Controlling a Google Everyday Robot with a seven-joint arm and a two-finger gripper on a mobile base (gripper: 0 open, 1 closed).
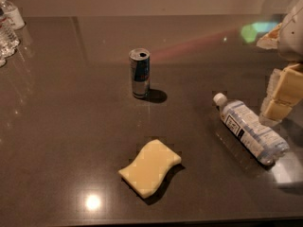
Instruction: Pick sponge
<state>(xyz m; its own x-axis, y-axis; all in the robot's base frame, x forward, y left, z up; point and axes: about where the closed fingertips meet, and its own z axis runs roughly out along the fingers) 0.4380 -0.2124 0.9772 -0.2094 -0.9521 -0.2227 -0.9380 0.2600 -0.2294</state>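
Note:
The sponge (150, 168) is a pale yellow foam block with wavy long edges. It lies flat on the dark table (71, 126), near the front and a little left of the middle. My gripper (282, 96) is at the right edge of the view, well above and to the right of the sponge, with its yellowish blocky pads (288, 84) showing. It hangs just right of the middle of the lying water bottle and holds nothing that I can see.
A silver and blue drink can (140, 73) stands upright behind the sponge. A clear plastic water bottle (249, 128) lies on its side at the right. Several upright water bottles (7, 27) stand at the far left corner.

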